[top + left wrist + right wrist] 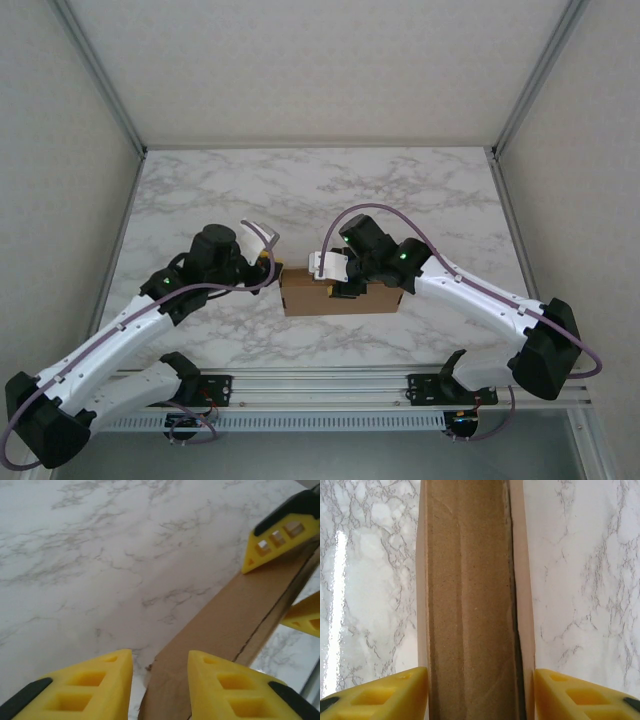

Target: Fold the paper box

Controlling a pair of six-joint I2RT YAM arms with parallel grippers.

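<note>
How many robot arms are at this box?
2. The left arm reaches from near left, left gripper at the paper box's left end; the right arm from near right, right gripper straddling the box.

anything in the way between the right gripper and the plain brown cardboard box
Nothing visible. The right gripper straddles the plain brown cardboard box, one yellow finger at each long side.
</note>
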